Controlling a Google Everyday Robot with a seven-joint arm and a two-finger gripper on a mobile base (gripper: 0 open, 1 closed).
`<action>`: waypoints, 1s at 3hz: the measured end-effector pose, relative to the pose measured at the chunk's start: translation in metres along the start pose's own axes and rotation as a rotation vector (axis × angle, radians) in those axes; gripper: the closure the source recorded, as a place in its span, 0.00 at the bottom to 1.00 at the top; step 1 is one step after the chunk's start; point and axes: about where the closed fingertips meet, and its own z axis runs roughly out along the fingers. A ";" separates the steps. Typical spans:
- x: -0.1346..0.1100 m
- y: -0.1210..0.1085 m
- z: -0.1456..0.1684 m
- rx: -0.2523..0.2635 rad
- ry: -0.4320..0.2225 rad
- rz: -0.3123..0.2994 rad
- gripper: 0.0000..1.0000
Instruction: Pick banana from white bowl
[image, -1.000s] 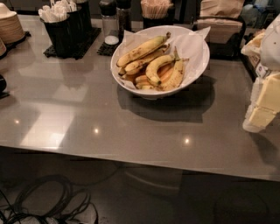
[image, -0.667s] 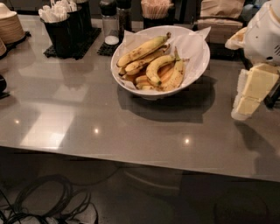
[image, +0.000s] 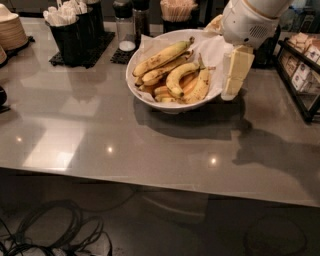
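Desk (image: 150, 142): carries the bowl; the step is the approach, best made from above, not across the rim.
Bowl (image: 167, 104): stands at the back of the desk, right rim just beside the end effector.
End effector (image: 231, 90): hangs at that rim, holds nothing; fully open.
Banana (image: 162, 57): long and freckled, topmost, on the bowl's far left side; grip it across the middle.

gripper (image: 231, 90) swung left, now at the right rim of the white bowl (image: 150, 98)
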 end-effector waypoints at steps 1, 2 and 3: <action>0.003 0.003 -0.005 0.014 0.004 0.014 0.00; 0.001 -0.007 0.002 -0.003 -0.013 -0.017 0.00; -0.018 -0.040 0.012 -0.018 -0.034 -0.099 0.00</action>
